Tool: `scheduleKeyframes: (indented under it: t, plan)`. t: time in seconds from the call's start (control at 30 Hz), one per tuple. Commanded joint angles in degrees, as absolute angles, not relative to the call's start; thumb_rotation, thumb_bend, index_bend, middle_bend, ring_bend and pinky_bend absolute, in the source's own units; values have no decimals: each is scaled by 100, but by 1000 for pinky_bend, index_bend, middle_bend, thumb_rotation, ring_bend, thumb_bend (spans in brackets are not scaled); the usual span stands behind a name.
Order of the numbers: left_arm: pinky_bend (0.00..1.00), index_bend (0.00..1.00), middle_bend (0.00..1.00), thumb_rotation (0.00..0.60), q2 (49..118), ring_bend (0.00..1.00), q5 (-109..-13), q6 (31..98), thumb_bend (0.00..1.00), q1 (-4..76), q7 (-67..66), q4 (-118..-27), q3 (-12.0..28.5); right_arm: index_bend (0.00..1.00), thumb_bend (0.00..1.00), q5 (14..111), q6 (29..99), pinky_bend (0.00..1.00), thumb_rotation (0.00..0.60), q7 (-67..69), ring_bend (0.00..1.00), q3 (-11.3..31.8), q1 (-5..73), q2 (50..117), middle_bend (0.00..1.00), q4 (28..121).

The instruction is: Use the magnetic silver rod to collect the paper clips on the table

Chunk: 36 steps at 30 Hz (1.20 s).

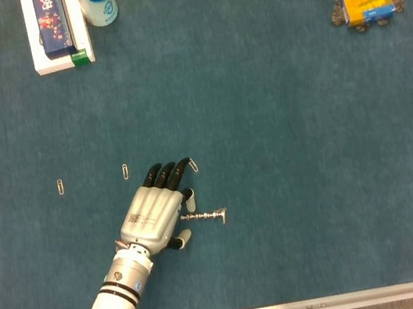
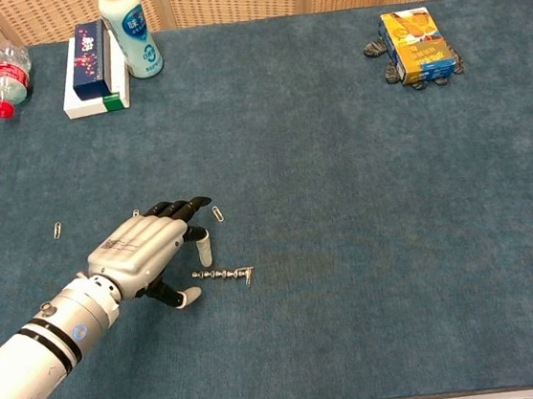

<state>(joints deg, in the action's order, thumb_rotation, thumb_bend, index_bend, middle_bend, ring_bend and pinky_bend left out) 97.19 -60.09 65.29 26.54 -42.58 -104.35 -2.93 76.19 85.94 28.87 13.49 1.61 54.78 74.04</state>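
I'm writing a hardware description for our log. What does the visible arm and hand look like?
Only the left hand shows: a silver-grey metal back with small printed markings, black fingers, and pale whitish tips on the thumb side. Its white forearm carries black bands and a round blue mark near the wrist.

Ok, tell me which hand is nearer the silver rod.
Left. The left hand hovers just left of the silver rod, fingers spread and not gripping it; the right hand shows in neither view.
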Motion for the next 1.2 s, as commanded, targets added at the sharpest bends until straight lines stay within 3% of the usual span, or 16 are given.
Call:
scheduleKeyframes:
  t: [0.03, 1.2]
  plan:
    - [2, 442, 20, 600, 9729, 0, -5979, 6533, 248, 2678, -4286, -10423, -283, 241, 369, 7629, 8597, 9, 600, 2885, 0, 1348, 163, 5480, 156, 7406]
    - [2, 474, 19, 600, 9941, 0, -5377, 6504, 248, 3021, -4540, -10247, -174, 241, 369, 7613, 8588, 9, 600, 2936, 0, 1366, 142, 5500, 156, 7352]
